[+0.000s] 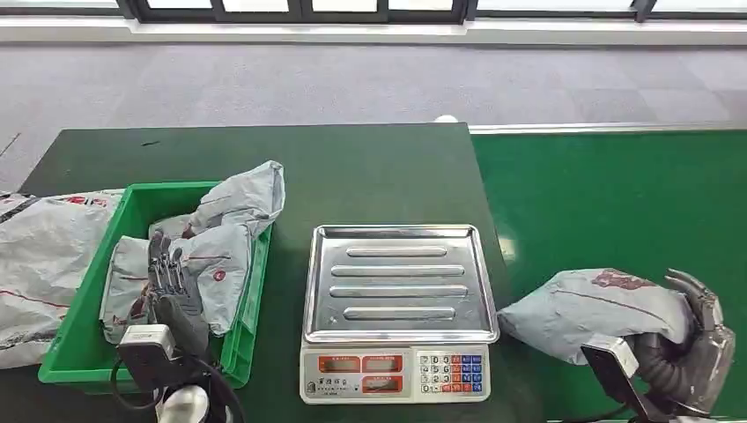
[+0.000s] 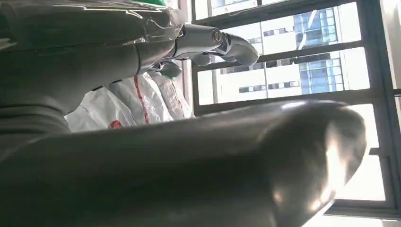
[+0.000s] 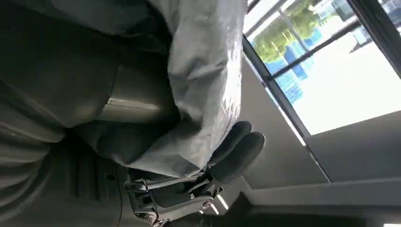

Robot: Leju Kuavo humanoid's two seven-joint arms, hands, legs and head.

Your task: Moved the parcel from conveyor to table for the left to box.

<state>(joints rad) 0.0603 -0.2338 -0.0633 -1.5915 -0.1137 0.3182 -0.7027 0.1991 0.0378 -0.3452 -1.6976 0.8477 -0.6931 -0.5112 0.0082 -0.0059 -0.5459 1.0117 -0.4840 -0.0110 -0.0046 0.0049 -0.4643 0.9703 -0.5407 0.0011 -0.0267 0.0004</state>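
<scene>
Parcel (image 1: 592, 310): grey poly mailer, crumpled, soft, red print on its top face. Held in the right hand over the green conveyor (image 1: 617, 194), near right, just right of the scale, tapered end pointing left. Box (image 1: 84, 339): green plastic crate, near left on the dark table (image 1: 352, 167), already holding grey mailers.

Right hand (image 1: 696, 339) grips with curled fingers; left hand (image 1: 176, 295) is tilted upward, fingers extended.

The parcel (image 1: 595, 310) is grey with red print, the conveyor (image 1: 617, 194) bright green, the table (image 1: 352, 167) dark green, the box (image 1: 134, 207) green, the scale (image 1: 396, 282) silver.
</scene>
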